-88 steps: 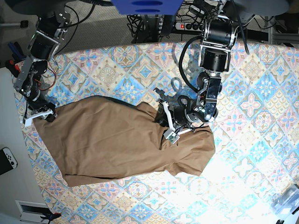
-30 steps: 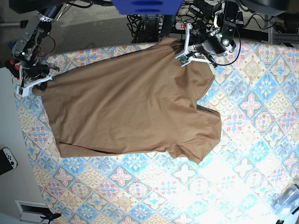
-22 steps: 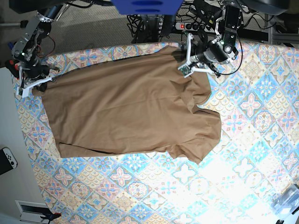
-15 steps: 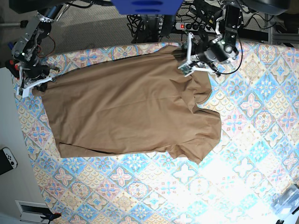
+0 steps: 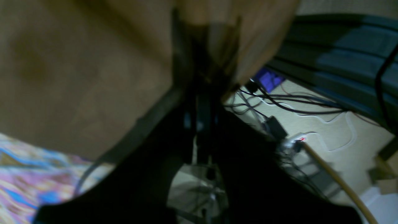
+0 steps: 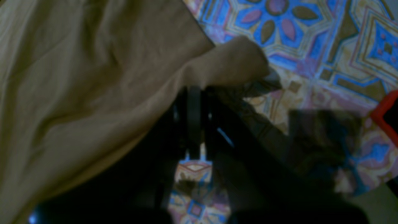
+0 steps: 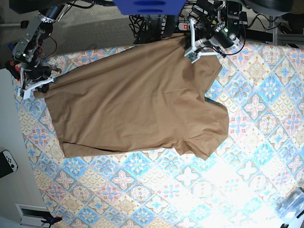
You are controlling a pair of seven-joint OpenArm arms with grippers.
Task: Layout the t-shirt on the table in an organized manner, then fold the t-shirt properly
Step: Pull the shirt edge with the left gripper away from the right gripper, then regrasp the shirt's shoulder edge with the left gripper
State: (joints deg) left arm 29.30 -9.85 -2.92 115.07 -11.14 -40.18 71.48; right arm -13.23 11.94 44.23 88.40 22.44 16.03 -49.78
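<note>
The tan-brown t-shirt [image 7: 137, 99] lies spread wide across the patterned table [image 7: 266, 142], one sleeve pointing to the near right. My left gripper [image 7: 193, 51] is at the table's far edge, shut on the shirt's top corner. In the left wrist view its dark fingers [image 5: 202, 71] pinch the cloth [image 5: 77, 62] against the floor beyond. My right gripper [image 7: 29, 88] is at the far left, shut on the other corner. Seen from the right wrist, that gripper [image 6: 194, 93] holds a folded tip of the shirt [image 6: 230, 68] well above the table [image 6: 311, 46].
A power strip and cables [image 7: 190, 26] lie on the floor behind the table. A white controller [image 7: 7, 161] sits off the table's left side. A clear plastic object [image 7: 292, 204] is at the near right corner. A red part [image 6: 385, 115] shows by the right gripper.
The shirt, bunched earlier, is now stretched out. In the last second the left gripper dipped toward the table, then pulled back to the far edge, drawing the shirt slightly rightward. The right gripper moved slightly.
</note>
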